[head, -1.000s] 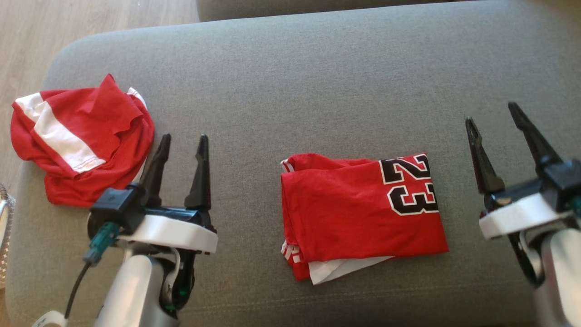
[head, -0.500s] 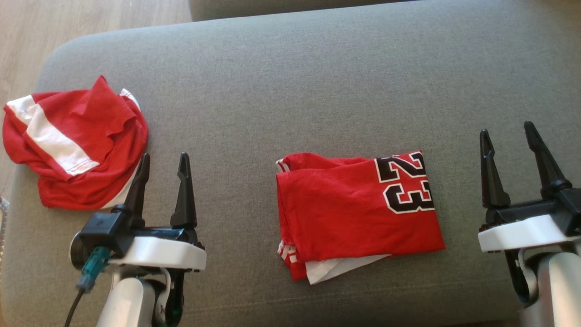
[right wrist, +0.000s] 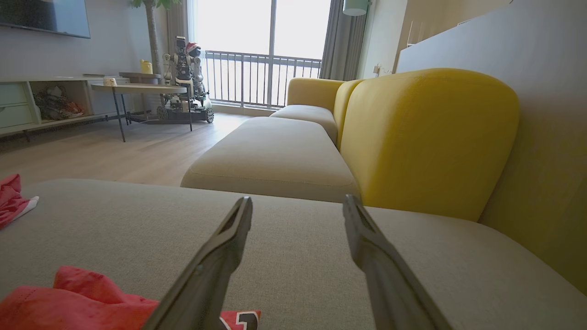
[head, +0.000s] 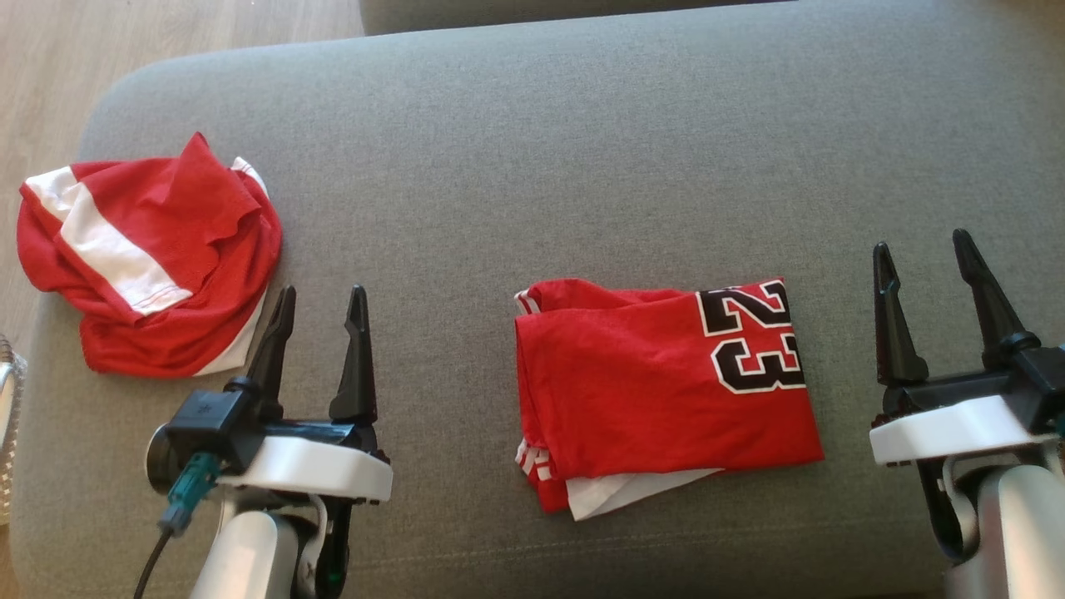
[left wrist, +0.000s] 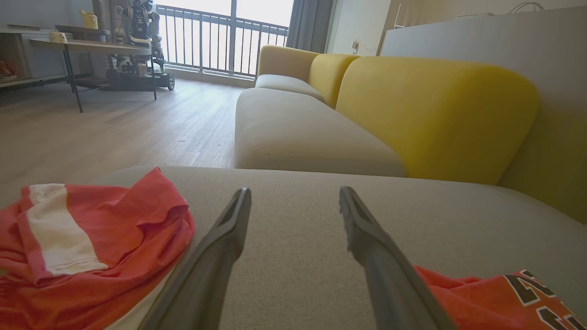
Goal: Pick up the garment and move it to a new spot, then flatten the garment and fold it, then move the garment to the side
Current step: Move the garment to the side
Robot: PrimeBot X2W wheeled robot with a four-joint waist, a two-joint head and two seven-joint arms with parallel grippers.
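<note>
Head view: the folded jersey [head: 657, 399], number 23 showing, lies at centre on the grey cushion [head: 532, 166]. A crumpled red-and-white garment [head: 150, 258] sits at upper left. The left gripper [head: 323, 291] at lower left and the right gripper [head: 921, 241] at lower right are both spread and empty.

Left wrist view: the left gripper [left wrist: 294, 190] is parted over bare cushion, the crumpled garment [left wrist: 91, 247] at lower left, the jersey [left wrist: 495, 298] at lower right.

Right wrist view: the right gripper [right wrist: 298, 198] gapes, holding nothing, with the jersey [right wrist: 73, 302] at lower left.
</note>
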